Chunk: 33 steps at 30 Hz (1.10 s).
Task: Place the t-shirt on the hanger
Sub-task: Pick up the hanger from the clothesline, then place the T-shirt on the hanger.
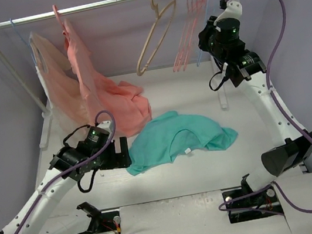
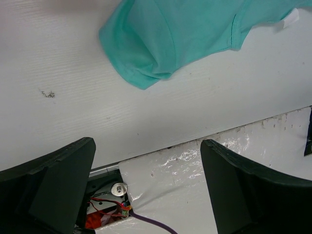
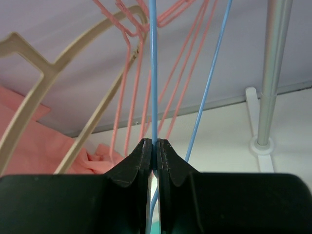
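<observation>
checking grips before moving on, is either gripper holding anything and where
The right gripper pinches the hanger by one wire side; the left gripper is open and empty.

A clothes rail (image 1: 108,4) runs across the back of the white table (image 1: 188,97). From the rail's left end hangs a pale peach garment (image 1: 56,85). Just beside it along the rail is a salmon-pink garment (image 1: 102,96), whose lower part lies bunched on the table below the rail. Near the rail's middle a thick beige hanger (image 3: 92,114) hangs tilted. Towards the right end hang thin pink hangers (image 1: 188,28), perhaps three, though they overlap too much to count. The rail's right upright (image 3: 273,73) stands in a white foot (image 3: 263,146).
</observation>
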Each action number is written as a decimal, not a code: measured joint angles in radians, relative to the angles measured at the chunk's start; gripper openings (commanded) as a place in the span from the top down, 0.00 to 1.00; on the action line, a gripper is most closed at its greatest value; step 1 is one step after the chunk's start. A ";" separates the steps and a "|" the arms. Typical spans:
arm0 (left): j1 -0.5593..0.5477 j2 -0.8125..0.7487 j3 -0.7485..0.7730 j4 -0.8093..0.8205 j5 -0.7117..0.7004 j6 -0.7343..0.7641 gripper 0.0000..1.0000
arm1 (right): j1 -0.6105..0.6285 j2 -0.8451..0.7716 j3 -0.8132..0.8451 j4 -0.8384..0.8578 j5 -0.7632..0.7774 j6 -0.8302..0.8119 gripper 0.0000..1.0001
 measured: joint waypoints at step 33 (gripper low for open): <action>-0.275 0.465 0.014 0.390 -0.052 -0.274 0.08 | 0.000 -0.697 -0.378 -0.626 -0.315 -0.169 1.00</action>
